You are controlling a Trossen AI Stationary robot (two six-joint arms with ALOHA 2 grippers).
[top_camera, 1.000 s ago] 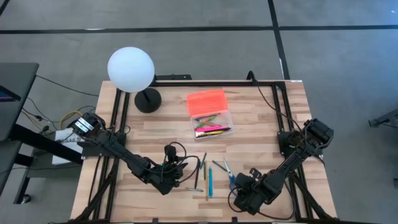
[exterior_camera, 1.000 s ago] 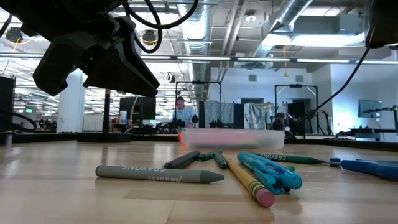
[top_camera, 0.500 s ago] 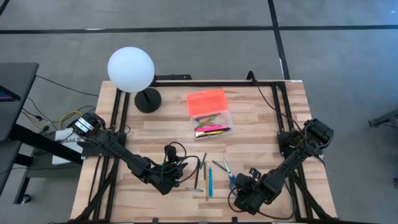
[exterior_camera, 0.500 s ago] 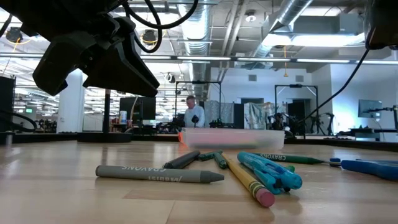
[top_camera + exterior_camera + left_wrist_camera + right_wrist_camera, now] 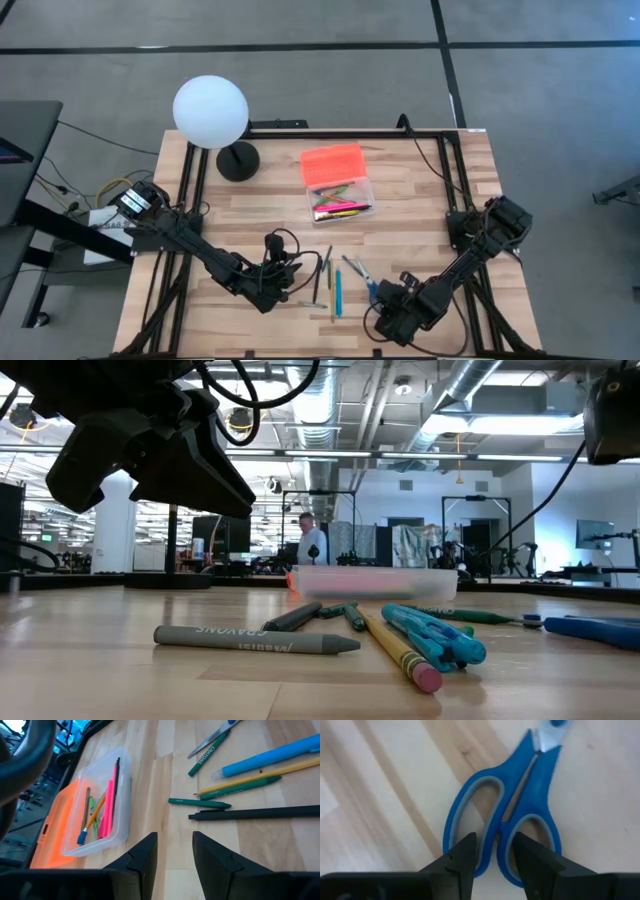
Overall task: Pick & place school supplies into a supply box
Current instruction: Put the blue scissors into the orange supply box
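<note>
Two arms low over the bench [image 5: 420, 190]. Right gripper [image 5: 493, 851] sits at the near right, fingers [image 5: 462, 855] partly spread astride the blue-handled scissors [image 5: 512, 815], which lie flat; contact cannot be told. Left gripper [image 5: 174, 851] hovers near centre-left, fingers [image 5: 212, 852] apart, holding nothing. Loose pens and pencils [image 5: 333, 280] lie between the arms. Supply box [image 5: 340, 197] stands farther back at centre, orange lid [image 5: 332, 163] open behind it, several supplies inside.
</note>
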